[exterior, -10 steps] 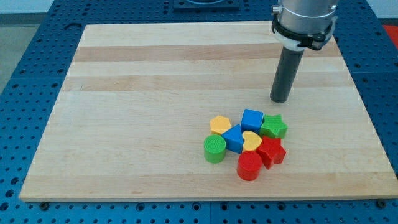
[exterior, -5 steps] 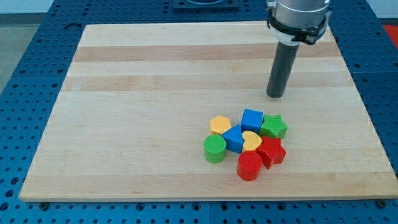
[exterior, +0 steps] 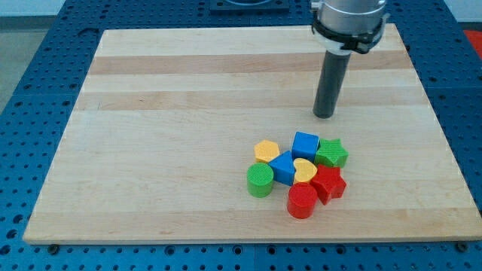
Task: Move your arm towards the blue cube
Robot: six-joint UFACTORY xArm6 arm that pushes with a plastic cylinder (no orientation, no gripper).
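The blue cube (exterior: 305, 144) sits at the top of a tight cluster of blocks, low and right of the board's middle. My tip (exterior: 324, 116) stands on the wooden board (exterior: 173, 113) just above and slightly right of the blue cube, a short gap apart and touching no block. The rod rises from there to the view's top edge.
The cluster also holds a green star (exterior: 332, 153), a yellow hexagon (exterior: 266, 150), a second blue block (exterior: 282, 167), a yellow heart (exterior: 303, 170), a green cylinder (exterior: 260, 180), a red star (exterior: 328, 183) and a red cylinder (exterior: 302, 201).
My tip has slid to the view's left and slightly up, from above the green star to above the blue cube. No block has moved.
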